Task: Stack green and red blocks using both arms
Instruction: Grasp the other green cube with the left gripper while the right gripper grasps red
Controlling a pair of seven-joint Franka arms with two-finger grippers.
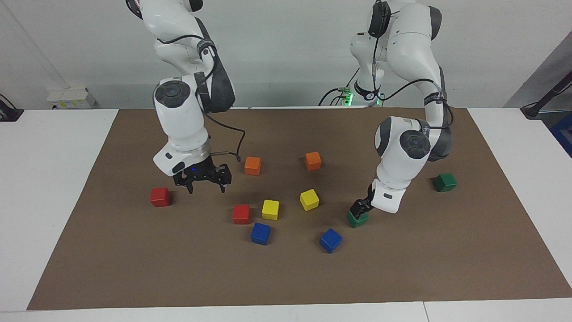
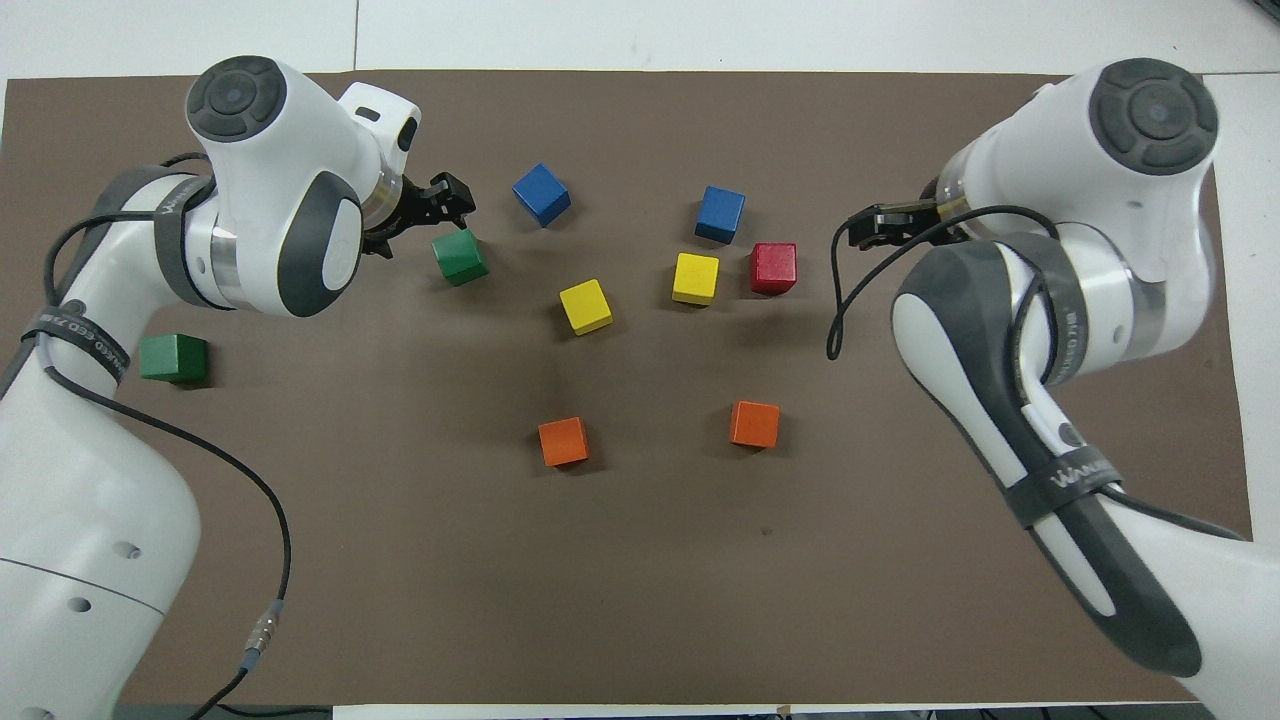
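Nearest the robots, high in the facing view's middle, sit two orange cubes (image 1: 252,165) that have no part in the task. Level with them, toward the left arm's end of the mat, the outer green block (image 1: 445,182) lies alone, well apart from everything.

A little lower in the frame, the right gripper (image 1: 206,188) hangs spread wide and holding nothing, over bare mat between the outer red block (image 1: 160,197) and the nearer orange cube. Farther out, the middle red block (image 1: 241,213) lies just beside a yellow cube (image 1: 270,209). A second yellow cube (image 1: 309,199) lies near the frame's centre.

The left gripper (image 1: 359,209) is open just above the inner green block (image 1: 357,219), low in the frame. It does not have a grip on it yet. Farthest from the robots lie two blue cubes (image 1: 330,240), one near that green block.

No block is stacked yet. If the left gripper sits off-centre, closing could twist or push the green block toward the blue cube, or a shallow hold could drop it on the lift. Should the right gripper go for the middle red block, its wide spread may strike the yellow cube beside it. With both arms working toward the middle, they could also crowd each other.
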